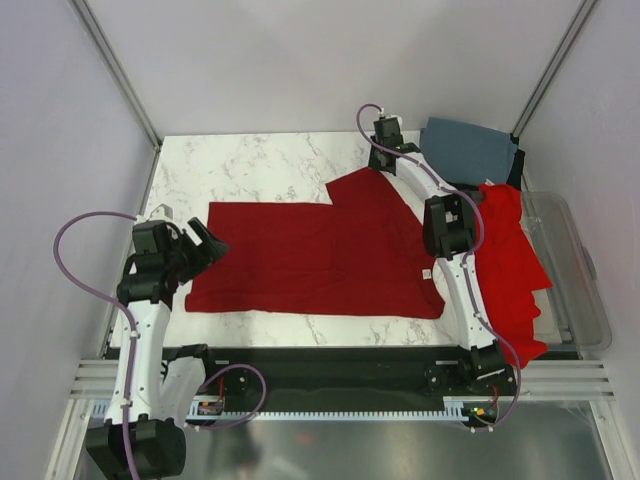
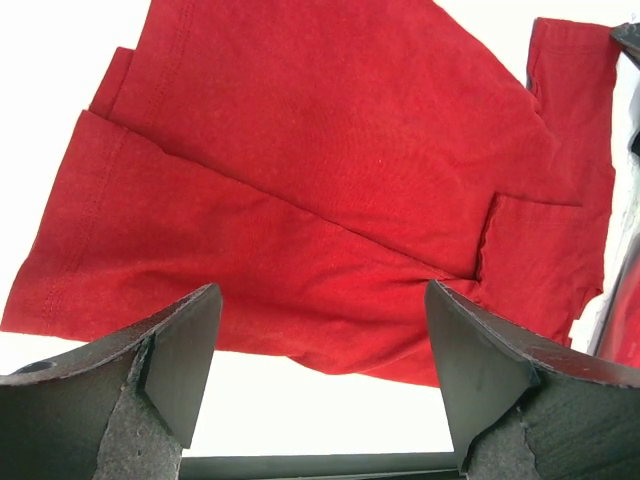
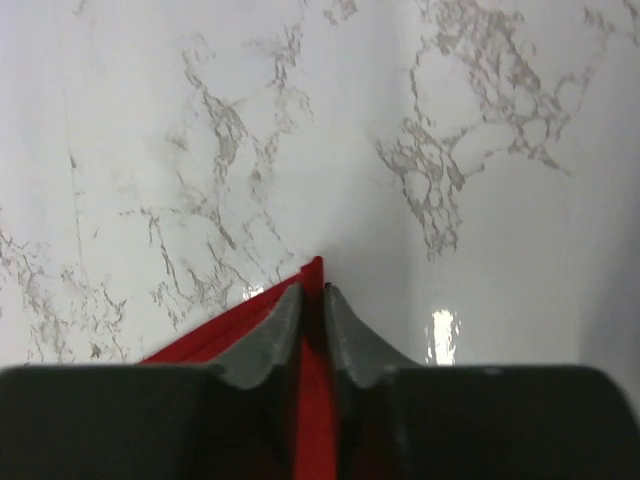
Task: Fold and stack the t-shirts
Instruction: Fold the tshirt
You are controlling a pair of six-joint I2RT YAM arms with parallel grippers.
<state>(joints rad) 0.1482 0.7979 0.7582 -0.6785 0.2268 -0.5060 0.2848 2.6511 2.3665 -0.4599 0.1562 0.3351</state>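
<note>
My right gripper [image 1: 379, 163] sits near the far edge of the marble counter [image 1: 260, 170], a little right of the middle. Its 2 fingers [image 3: 275, 325] are pressed together on a pointed tip of the dark crimson t-shirt [image 1: 320, 255]. In the right wrist view the red cloth [image 3: 215, 340] rises between the pads to a peak just past them, with bare marble [image 3: 300, 120] beyond.

My left gripper [image 1: 213, 243] is at the left side of the counter, just beside the shirt's left edge, about midway between the near and far edges. It holds nothing. The left wrist view shows its 2 fingers [image 2: 180, 350] spread wide, with the crimson cloth [image 2: 330, 150] lying flat past them, folded over itself along 1 slanting crease.

The crimson shirt covers the middle of the counter, mostly flat. Its long lower edge runs close to the near edge, and 1 part reaches up toward the far edge where my right gripper has it.

The brighter red t-shirt [image 1: 510, 260] lies crumpled along the right edge, under my right arm, partly over a clear plastic bin [image 1: 580, 270]. The slate grey-blue t-shirt [image 1: 470, 148] lies at the far right corner, well apart from my left gripper.
</note>
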